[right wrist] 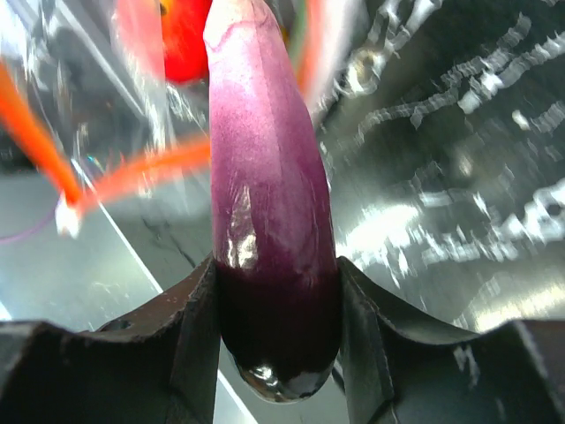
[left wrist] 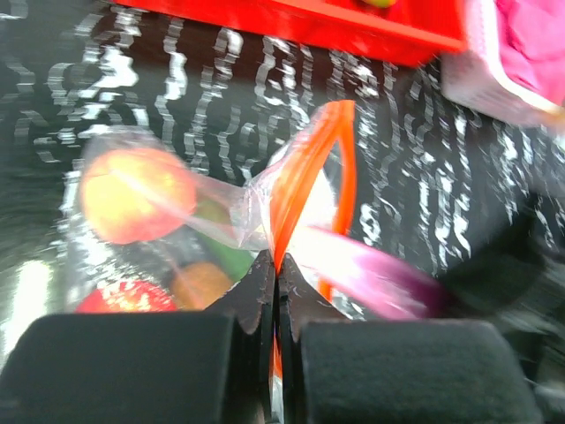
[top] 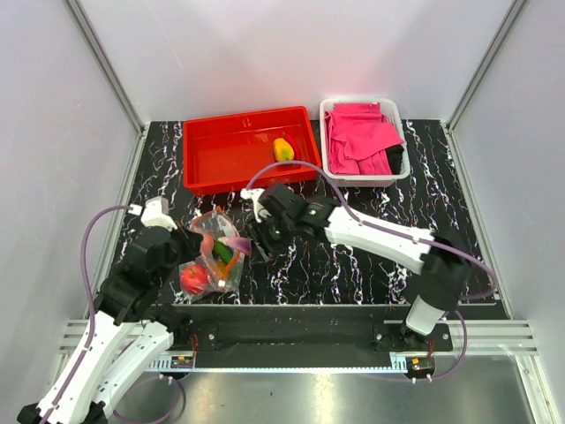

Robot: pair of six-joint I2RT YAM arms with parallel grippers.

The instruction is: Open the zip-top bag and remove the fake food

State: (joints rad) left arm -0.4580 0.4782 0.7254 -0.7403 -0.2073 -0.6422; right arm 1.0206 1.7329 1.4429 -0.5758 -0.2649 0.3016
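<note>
Pinched tight between the left jaws: the orange zip strip (left wrist: pixel 305 168) of one zip-top bag (top: pixel 212 252), at 8 o'clock on the table (top: pixel 371 274). Clamped in the right jaws at its mouth: one purple eggplant (right wrist: pixel 269 203). At 12 o'clock, one mango (top: pixel 283 148) in one red tray (top: pixel 221 159).
</note>
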